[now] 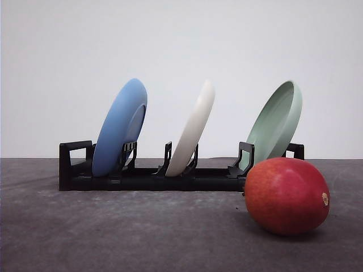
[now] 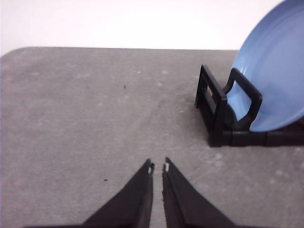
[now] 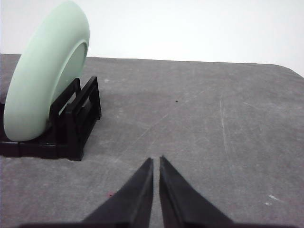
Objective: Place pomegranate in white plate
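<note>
Front view: a black dish rack (image 1: 153, 177) is seen standing on the grey table (image 1: 113, 232), running across the scene. Three plates are held on edge in its slots, each leaning toward the right: a blue plate (image 1: 119, 127) at the left end, the white plate (image 1: 194, 129) in the middle slot, and a pale green plate (image 1: 277, 126) at the right end. The pomegranate (image 1: 287, 195) is located on the table in front of the rack's right end (its tan stem scar is turned to the right), overlapping the lower edge of the pale green plate from this angle.

Left wrist view: the left gripper (image 2: 158, 167) is shown above bare table surface, its jaws drawn nearly together with a narrow slit between the tips and nothing held. The rack's end frame and the blue plate are visible beyond it.

Right wrist view: the right gripper (image 3: 156, 160) is likewise shown over bare table, jaws almost touching and holding nothing. The pale green plate stands in the rack's end slot beyond it.
</note>
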You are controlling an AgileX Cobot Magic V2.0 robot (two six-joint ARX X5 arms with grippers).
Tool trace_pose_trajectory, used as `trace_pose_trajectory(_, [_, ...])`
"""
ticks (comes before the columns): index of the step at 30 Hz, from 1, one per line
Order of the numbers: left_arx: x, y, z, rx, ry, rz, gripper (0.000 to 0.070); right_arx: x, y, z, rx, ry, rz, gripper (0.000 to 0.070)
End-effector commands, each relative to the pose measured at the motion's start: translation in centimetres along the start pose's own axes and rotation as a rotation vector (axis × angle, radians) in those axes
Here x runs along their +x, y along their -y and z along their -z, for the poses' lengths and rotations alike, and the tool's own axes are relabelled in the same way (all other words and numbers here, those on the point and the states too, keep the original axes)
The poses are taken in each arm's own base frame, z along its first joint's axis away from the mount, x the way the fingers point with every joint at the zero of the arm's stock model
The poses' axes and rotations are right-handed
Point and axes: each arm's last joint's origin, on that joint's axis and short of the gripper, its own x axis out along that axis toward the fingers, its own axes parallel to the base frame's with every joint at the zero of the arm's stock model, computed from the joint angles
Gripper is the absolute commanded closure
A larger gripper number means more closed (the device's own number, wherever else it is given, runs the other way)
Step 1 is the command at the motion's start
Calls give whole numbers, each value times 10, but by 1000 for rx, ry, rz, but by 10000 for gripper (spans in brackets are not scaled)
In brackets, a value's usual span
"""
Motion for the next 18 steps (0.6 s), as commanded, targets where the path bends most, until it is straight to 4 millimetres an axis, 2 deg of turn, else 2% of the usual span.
trace_pose_trajectory(1, [1,0,0,-114,21,1,683,0,0,-1,12,17,2,683])
trace_pose_trajectory(4, [1,0,0,-225,26,3,684,0,0,-4,42,53,2,683])
trace_pose_trajectory(10, [1,0,-2,-445,46,11,685,-2,1,-17,296,189,11,694])
trace_pose_trajectory(15, [-1,1,-17,-459,189,51,685,-5,1,-29,427,313,-23,694])
trace_pose_trajectory(18, [-4,1,-28,-445,295,80,687,-8,0,-39,441,376,-59,694])
